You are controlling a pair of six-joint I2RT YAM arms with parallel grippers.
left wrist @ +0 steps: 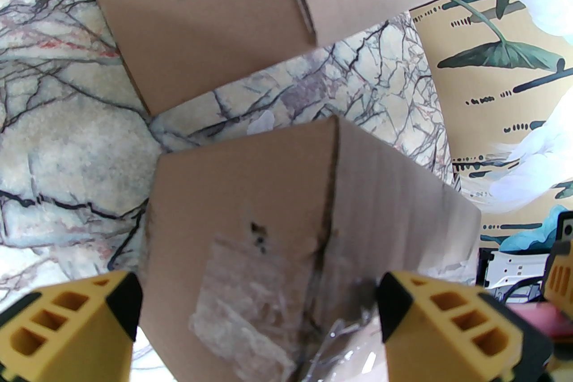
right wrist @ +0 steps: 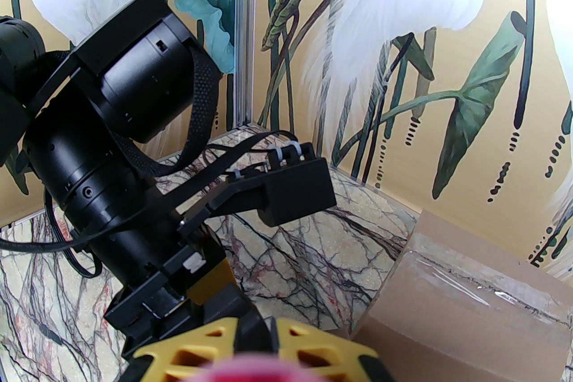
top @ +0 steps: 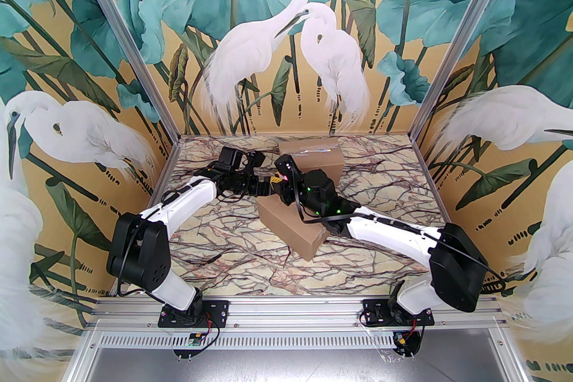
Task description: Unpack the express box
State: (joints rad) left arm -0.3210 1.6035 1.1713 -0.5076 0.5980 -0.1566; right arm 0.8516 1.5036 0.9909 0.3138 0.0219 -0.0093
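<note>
Cardboard box [left wrist: 250, 201], crinkled clear tape [left wrist: 241, 308] | hollow-ribbed yellow left fingers [left wrist: 89, 340] spread

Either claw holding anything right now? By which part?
Right claw pinches a blurred pink object; which part, cannot tell. Left claw is open astride the taped end of the near box, holding nothing.

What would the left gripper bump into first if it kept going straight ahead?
The nearer box. It sits right in front of the open left gripper, taped end between the fingers as far as I can tell. The other box lies farther on, past a strip of table.
</note>
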